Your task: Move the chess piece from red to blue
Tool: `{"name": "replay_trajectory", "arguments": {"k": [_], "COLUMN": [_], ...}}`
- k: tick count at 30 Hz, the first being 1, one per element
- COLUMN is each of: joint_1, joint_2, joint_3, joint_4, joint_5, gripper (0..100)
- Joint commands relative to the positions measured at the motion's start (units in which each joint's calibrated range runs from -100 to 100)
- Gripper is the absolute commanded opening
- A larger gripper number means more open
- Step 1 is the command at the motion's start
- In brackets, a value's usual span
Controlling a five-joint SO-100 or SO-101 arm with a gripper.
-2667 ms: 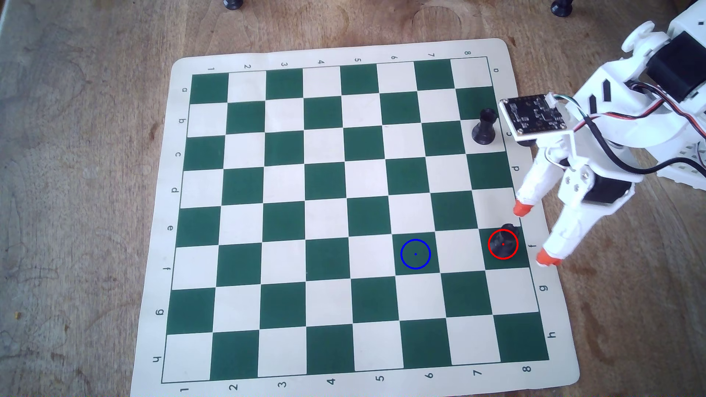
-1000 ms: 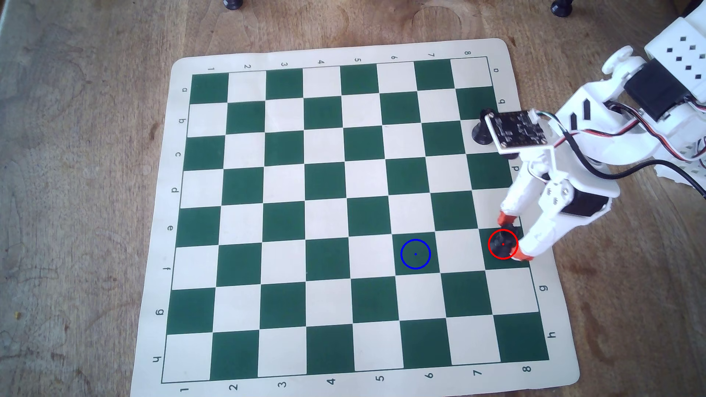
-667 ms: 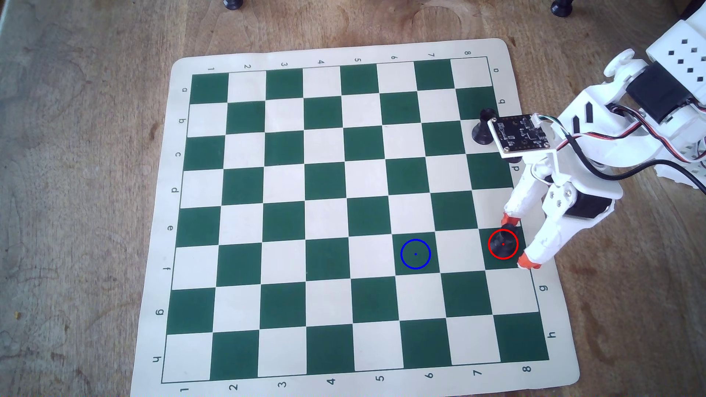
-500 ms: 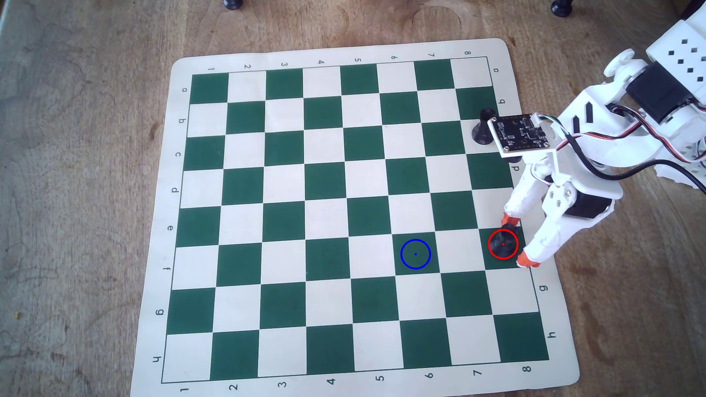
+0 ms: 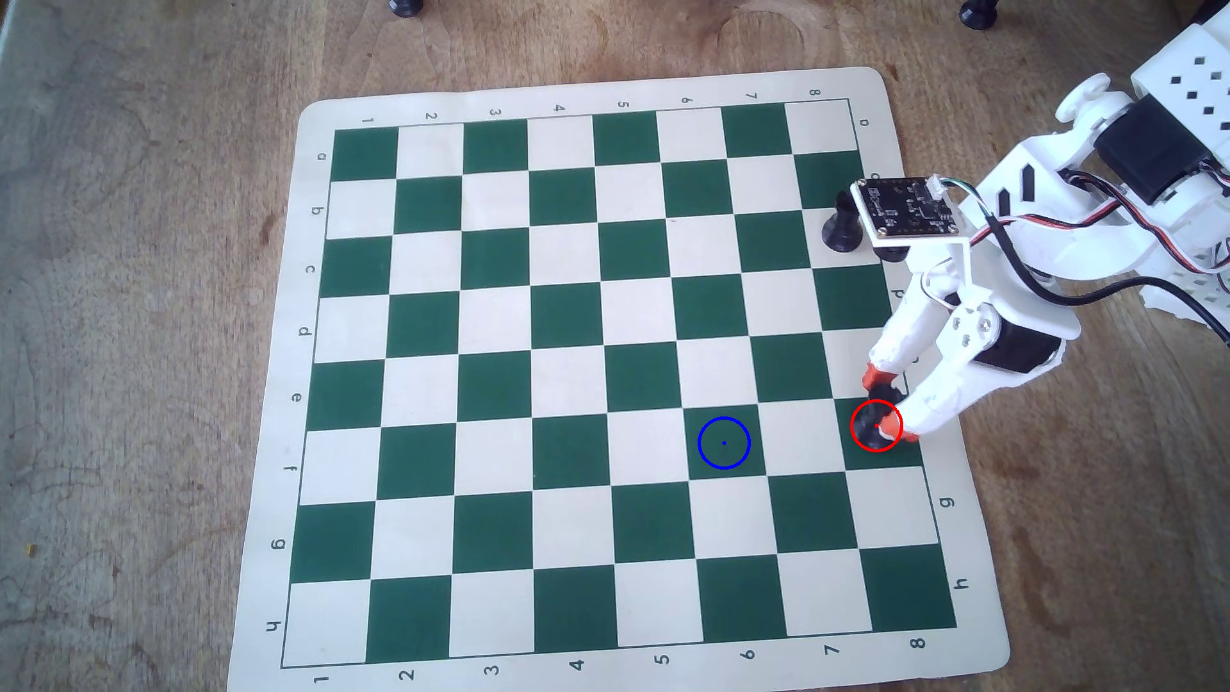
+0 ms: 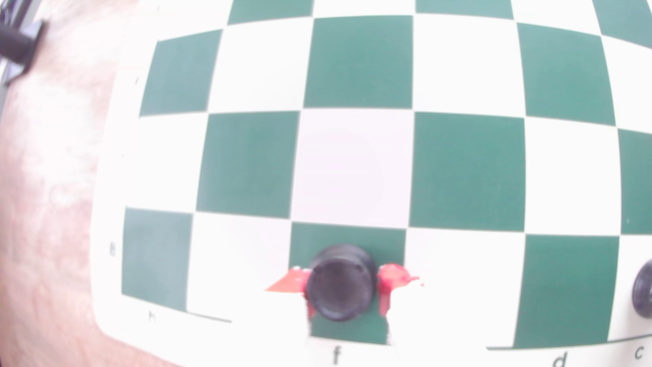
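Note:
The chess piece, a small black rook, stands inside the red ring on a green square at the board's right edge in the overhead view. My gripper is shut on the chess piece, one orange-tipped finger on each side of its top. In the wrist view the chess piece sits between the red fingertips, which touch both of its sides. The blue ring lies two squares to the left on another green square, with nothing in it.
A second black rook stands further up the same edge column, partly hidden by my wrist camera board; it shows at the wrist view's right edge. Two dark pieces sit off the mat at the table's top edge.
My gripper came in from the board's right edge and straddled the chess piece. In the last half second the lower finger swung inward and the jaws shut on it. The piece has stayed in the red ring.

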Motion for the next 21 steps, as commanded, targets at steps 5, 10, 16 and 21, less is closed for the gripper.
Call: {"name": "replay_trajectory", "arguments": {"k": [5,10,16,21], "joint_1": [-0.8,-1.2,-1.1,1.4], "joint_2": [-1.4,-2.7,-8.8,-7.0], "joint_3": [-2.9,-3.3,-8.3,-20.0], "joint_4": [0.5,2.1,10.8,17.9], "joint_5": [0.2,0.1,0.0,1.0], "gripper": [3,1,0,0]}}
